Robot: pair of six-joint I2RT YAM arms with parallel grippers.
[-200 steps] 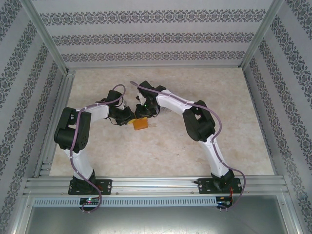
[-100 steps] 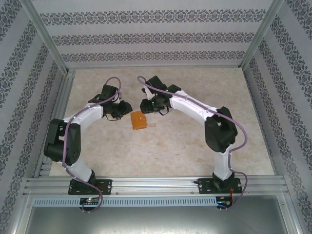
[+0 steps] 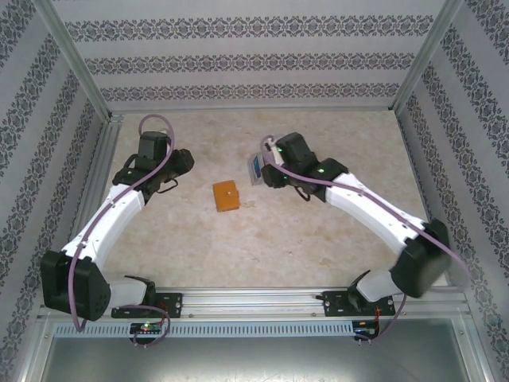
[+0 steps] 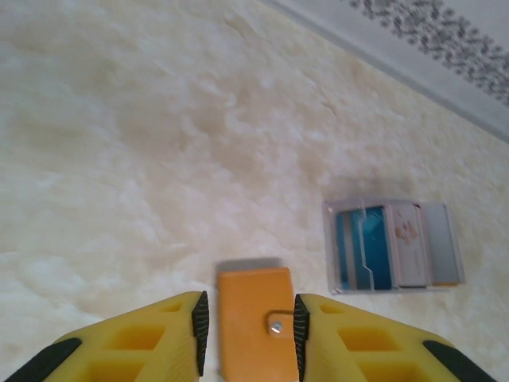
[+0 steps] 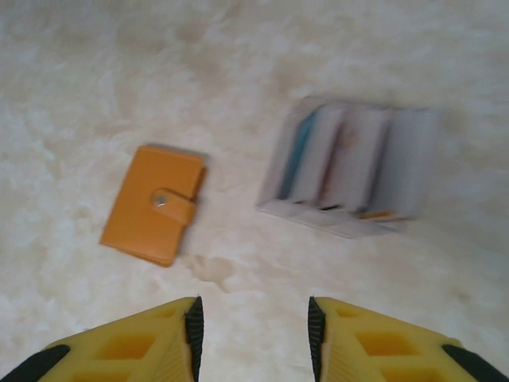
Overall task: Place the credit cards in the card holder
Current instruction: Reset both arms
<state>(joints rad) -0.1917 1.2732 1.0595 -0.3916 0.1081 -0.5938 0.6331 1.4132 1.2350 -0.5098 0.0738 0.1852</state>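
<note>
- Two tools, both yellow-fingered. The left tool (image 4: 250,322) has its jaws part-way apart w/ nothing gripped. The right tool (image 5: 254,326) is likewise gapped & empty.
- Key relation: the small flat orange leather-like card holder (image 3: 227,196) lies on the surface betw. the two tools, closed, w/ its snap tab done up.
- From the left wrist cam it's dead ahead, in line w/ the finger gap, long axis approx. along the tool's reach. The top view shows it apart from those fingers, not touching.
- The thin rectangular plastic credit cards (image 3: 256,168) (blue, teal, pinkish-white, grey) overlap in a row, seemingly inside a clear plastic sleeve (image 5: 318,215).
- They sit near the card holder, on its far-right side, & just beside the right tool. So the right arm is nearer the cards, and the left arm is lined up on the card holder.
- Judgement: both arms are drawing back from the shut card holder, and the snap tab looks fiddly.
- Materials: the cream marbled surface (image 3: 318,239) is matte. The card holder is smooth & soft-edged. The cards & sleeve are glossy, thin & flat, so prob. hard to pinch.
</note>
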